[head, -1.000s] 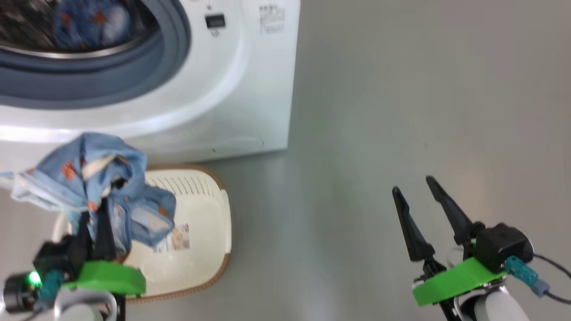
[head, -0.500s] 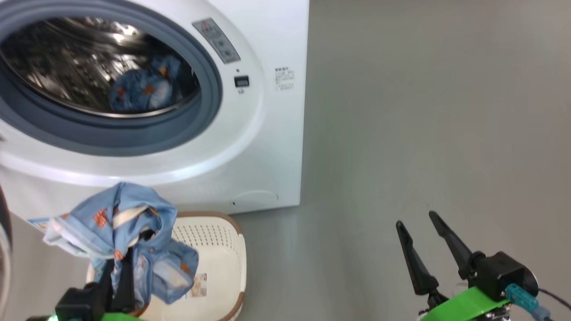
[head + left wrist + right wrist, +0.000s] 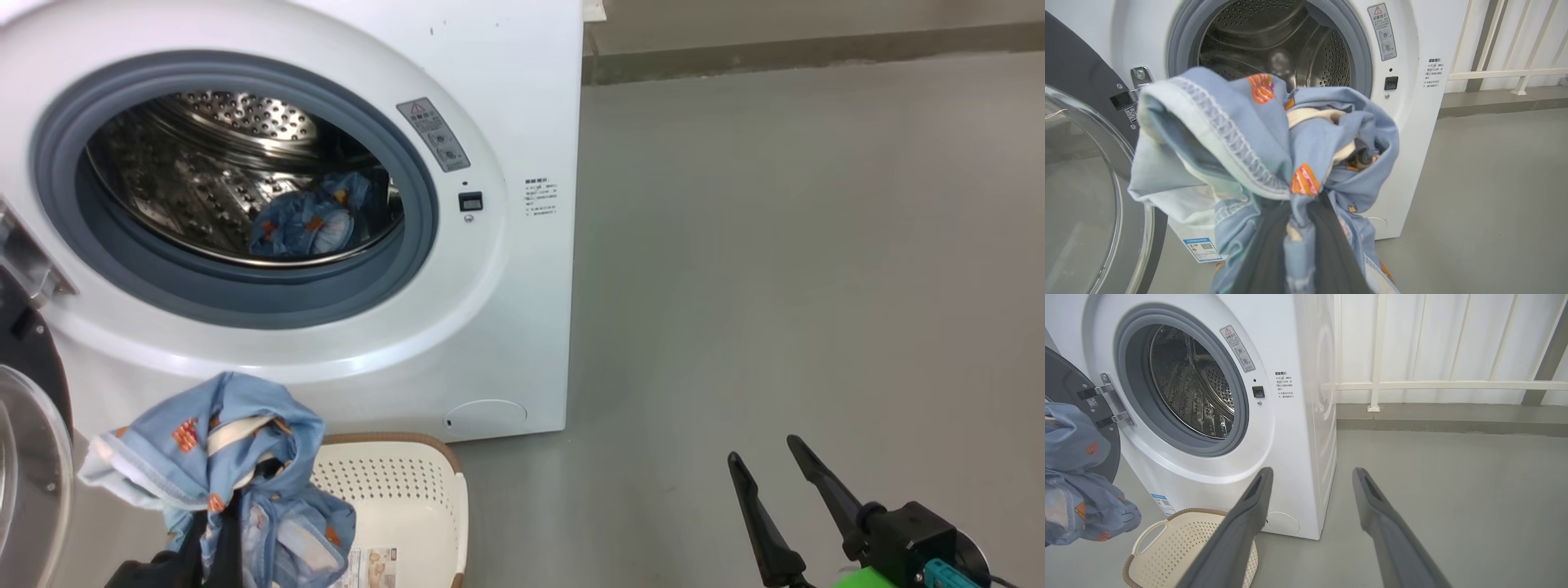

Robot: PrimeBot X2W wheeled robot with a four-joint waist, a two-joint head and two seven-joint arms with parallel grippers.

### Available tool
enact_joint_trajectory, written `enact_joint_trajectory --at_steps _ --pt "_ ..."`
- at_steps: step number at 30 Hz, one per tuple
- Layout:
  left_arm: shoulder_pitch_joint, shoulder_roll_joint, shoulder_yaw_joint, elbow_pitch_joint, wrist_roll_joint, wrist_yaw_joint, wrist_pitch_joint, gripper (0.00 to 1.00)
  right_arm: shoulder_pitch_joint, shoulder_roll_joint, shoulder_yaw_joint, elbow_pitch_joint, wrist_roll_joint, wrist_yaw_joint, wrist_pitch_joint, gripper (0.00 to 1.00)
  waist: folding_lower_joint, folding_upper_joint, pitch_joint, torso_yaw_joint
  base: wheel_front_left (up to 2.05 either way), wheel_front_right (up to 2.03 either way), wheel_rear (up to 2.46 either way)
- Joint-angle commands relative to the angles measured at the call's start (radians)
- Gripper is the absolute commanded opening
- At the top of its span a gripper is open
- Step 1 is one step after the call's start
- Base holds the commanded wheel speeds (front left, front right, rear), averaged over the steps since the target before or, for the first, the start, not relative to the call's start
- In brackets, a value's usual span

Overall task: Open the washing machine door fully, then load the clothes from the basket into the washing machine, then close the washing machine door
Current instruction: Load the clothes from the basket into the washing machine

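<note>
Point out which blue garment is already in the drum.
The crumpled garment lying low in the steel drum; the other garment hangs clamped in the left pincer, outside the machine.

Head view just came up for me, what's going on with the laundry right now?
The left claw is shut on a bunched piece of the clothes, held above the basket in front of the washing machine. The washing machine door stands swung open at the left, and another blue piece lies inside the drum. What shows of the basket's inside is bare but for its label. The right claw hangs open and empty over the floor to the right.
</note>
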Motion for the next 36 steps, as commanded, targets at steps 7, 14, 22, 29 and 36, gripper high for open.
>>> enact_joint_trajectory --at_steps 7,14,22,29,36 --pt "-0.019 0.024 0.039 -0.039 -0.014 0.012 0.005 0.00 -0.006 0.004 0.019 -0.035 -0.009 0.009 0.001 1.00 0.0000 0.0000 -0.008 0.001 0.00 0.00 0.00" --pt "-0.025 0.023 0.036 -0.034 -0.021 0.013 0.002 0.00 -0.007 0.006 0.024 -0.034 -0.007 0.009 0.000 1.00 0.0000 0.0000 -0.009 0.001 0.00 0.00 0.00" --pt "-0.040 0.021 0.031 -0.021 -0.030 0.012 -0.004 0.00 -0.009 0.008 0.033 -0.032 -0.006 0.009 -0.001 1.00 0.0000 0.0000 -0.003 0.002 0.00 0.00 0.00" --pt "-0.079 0.012 0.028 0.016 -0.047 0.004 -0.010 0.00 -0.017 0.008 0.043 -0.035 -0.005 0.009 0.001 1.00 0.0000 0.0000 0.017 0.002 0.00 0.00 0.00" --pt "-0.144 -0.002 0.024 0.075 -0.060 -0.008 -0.030 0.00 -0.044 0.006 0.063 -0.044 -0.003 0.009 0.001 1.00 0.0000 0.0000 0.066 -0.012 0.00 0.00 0.00"
